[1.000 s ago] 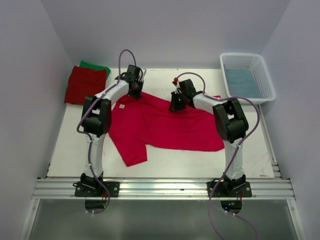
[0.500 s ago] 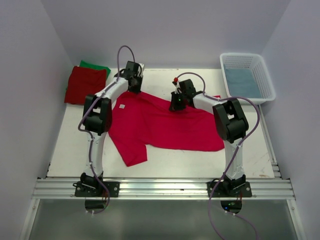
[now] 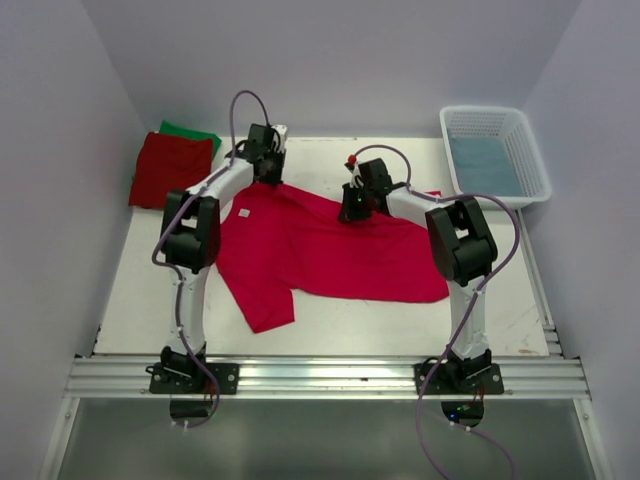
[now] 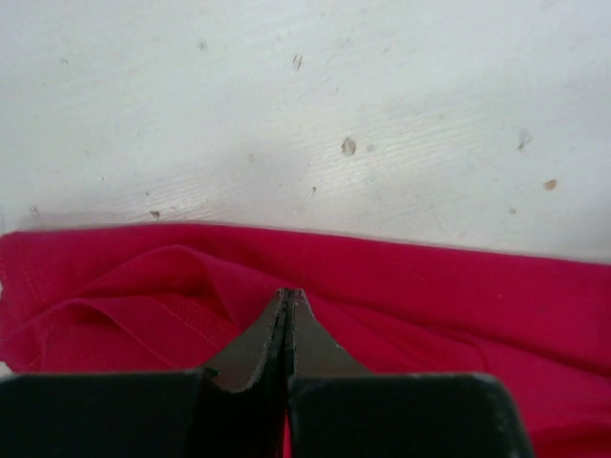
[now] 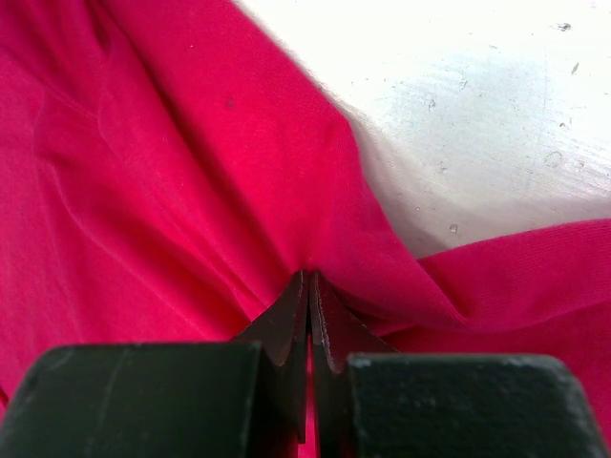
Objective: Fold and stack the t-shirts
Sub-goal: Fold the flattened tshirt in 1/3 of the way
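1. In the middle of the table [image 3: 150, 290] lies the pink shirt [image 3: 330, 255], spread mostly flat, with one sleeve [image 3: 262, 305] sticking out toward the near edge.
2. Along its far edge, only the right arm has hold of it. The left gripper [image 4: 288, 298] has its jaws pressed together above the cloth, with nothing between them. The right gripper [image 5: 308, 281] is likewise pressed together, and a bunch of cloth is plainly drawn into its tips.
3. The shirt should handle as light, limp and floppy. It will sag and drape from any pinch, not hold a shape, and a single layer could slip out of narrow tips.
4. The best holds, I judge, are two corners or seams set well apart on one edge, so the cloth hangs taut between them and folds over evenly.
5. The cloth is a fine matt knit, bright crimson-pink, with soft rolling wrinkles and a stitched hem visible in the left wrist view.
6. The table is hard, white and flat, lightly scuffed and speckled.
7. At the far left corner a dark red shirt [image 3: 168, 170] sits folded into a neat rectangle on a green shirt [image 3: 195, 133].
8. At the far right stands a white latticed plastic basket [image 3: 535, 165] with a blue cloth [image 3: 483, 163] lying in it.
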